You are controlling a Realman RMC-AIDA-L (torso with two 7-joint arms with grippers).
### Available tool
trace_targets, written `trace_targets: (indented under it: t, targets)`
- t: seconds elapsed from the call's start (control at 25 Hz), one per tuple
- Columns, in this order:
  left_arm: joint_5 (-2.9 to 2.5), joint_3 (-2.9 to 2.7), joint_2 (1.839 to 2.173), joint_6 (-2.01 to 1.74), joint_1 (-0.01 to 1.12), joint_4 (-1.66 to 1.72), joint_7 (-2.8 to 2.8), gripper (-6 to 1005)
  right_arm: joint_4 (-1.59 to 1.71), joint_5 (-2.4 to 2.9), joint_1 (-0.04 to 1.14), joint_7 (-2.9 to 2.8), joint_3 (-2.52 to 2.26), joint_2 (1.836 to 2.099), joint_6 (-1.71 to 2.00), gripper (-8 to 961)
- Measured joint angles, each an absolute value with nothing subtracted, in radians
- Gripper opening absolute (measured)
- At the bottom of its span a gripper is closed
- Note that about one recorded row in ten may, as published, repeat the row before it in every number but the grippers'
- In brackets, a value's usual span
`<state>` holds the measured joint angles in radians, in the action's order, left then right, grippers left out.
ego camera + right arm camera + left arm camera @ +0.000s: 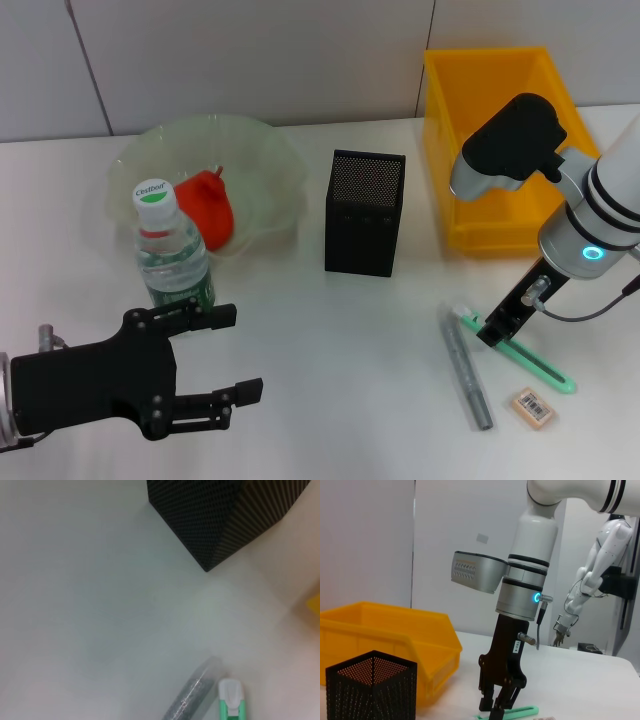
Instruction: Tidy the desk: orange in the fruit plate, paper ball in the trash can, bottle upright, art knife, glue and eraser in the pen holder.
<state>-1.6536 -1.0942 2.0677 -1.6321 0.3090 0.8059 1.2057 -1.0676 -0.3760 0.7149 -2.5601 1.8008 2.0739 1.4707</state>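
Standing at the counter's far right edge is the trash can (487, 75). At far left the fruit plate (265, 165) holds the red pepper, with the bottle (173, 255) upright beside it. The pen holder (365, 212) stands mid-counter. The left gripper (235, 352) waits near the front left corner, fingers apart. The right gripper (492, 335) reaches down on the green art knife (530, 360), fingers close together around it, beside the grey glue (467, 370) and the eraser (533, 408).

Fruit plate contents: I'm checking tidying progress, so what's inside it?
The red pepper lies inside the fruit plate. The upright bottle in front covers the plate's near-left part, so nothing there can be confirmed.
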Motion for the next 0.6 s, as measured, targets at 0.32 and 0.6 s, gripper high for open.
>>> trace_targets:
  t: [0.32,0.6]
  targets:
    - [-1.652,-1.094,2.068,-1.631,0.311,0.806,1.206,836,-1.068,-0.376,0.717,-2.562,1.801,2.074,1.471,290]
    - [-1.657,-1.094,2.068,-1.63,0.313,0.805,1.206,836,-1.07,-0.376,0.718,-2.563,1.801,2.074,1.477,109]
